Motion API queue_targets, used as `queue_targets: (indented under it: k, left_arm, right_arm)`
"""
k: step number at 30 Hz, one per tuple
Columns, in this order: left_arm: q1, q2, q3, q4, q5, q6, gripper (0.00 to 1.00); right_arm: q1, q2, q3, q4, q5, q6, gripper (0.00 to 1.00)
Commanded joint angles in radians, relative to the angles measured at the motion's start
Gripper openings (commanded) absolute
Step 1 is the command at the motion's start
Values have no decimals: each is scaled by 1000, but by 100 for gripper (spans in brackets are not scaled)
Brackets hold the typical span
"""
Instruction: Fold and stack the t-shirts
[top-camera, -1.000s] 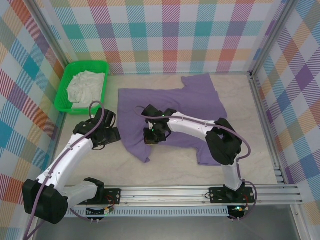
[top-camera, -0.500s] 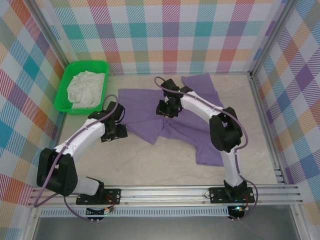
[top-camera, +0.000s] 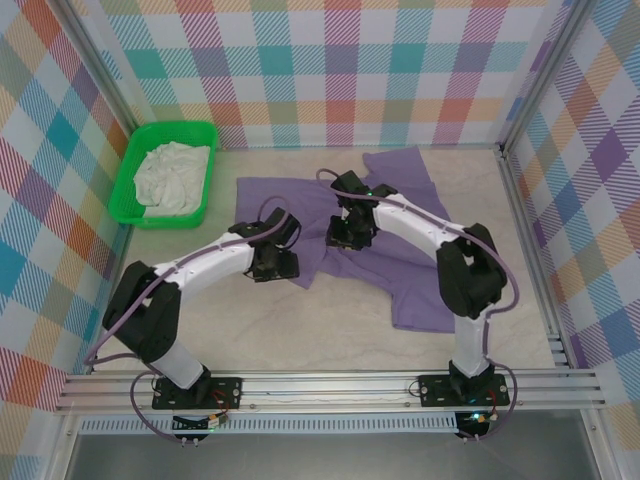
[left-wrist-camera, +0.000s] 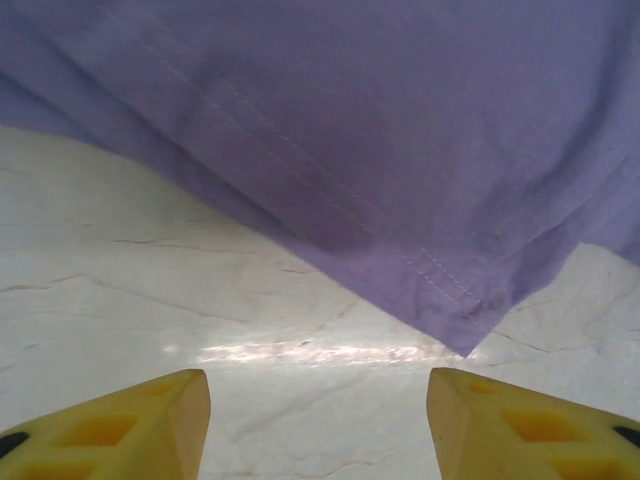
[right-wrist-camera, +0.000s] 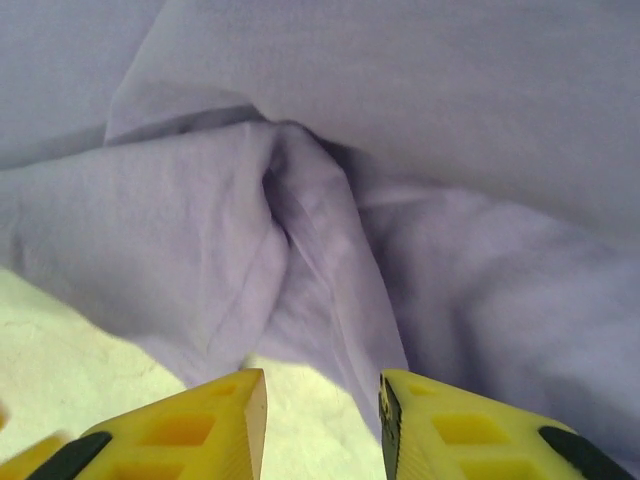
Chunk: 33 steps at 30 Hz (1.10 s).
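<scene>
**fold_fan:** Big lavender t-shirt (top-camera: 415, 290) lying spread on the table (top-camera: 300, 330), right ahead of both sets of fingers?

**yam_watcher:** Yep. Green basket (top-camera: 125, 195) well off to the left of the left gripper (left-wrist-camera: 320, 400), off-white t-shirt (top-camera: 172, 172) bunched inside.

**fold_fan:** Left fingers?

**yam_watcher:** Spread wide, nothing between, hem corner just ahead of the tips.

**fold_fan:** Right gripper (right-wrist-camera: 322, 400)?

**yam_watcher:** Parted too, but narrower, with a raised fold just ahead. Probably not pinching it, bit blurry though.

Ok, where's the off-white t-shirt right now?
In the top view, the off-white t-shirt lies crumpled inside the green basket at the far left corner of the table, well apart from the purple t-shirt spread mid-table.
</scene>
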Motion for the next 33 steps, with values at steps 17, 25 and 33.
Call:
queue_targets:
  k: [17, 25, 33]
  left_arm:
    - [-96, 278, 119, 33, -78, -156, 48]
    - [-114, 333, 140, 4, -99, -167, 19]
    - [-116, 197, 143, -114, -162, -145, 0]
  right_arm:
    - [-59, -387, -378, 25, 71, -28, 31]
    - [-84, -438, -439, 44, 63, -34, 29]
    - [-99, -469, -472, 52, 49, -39, 29]
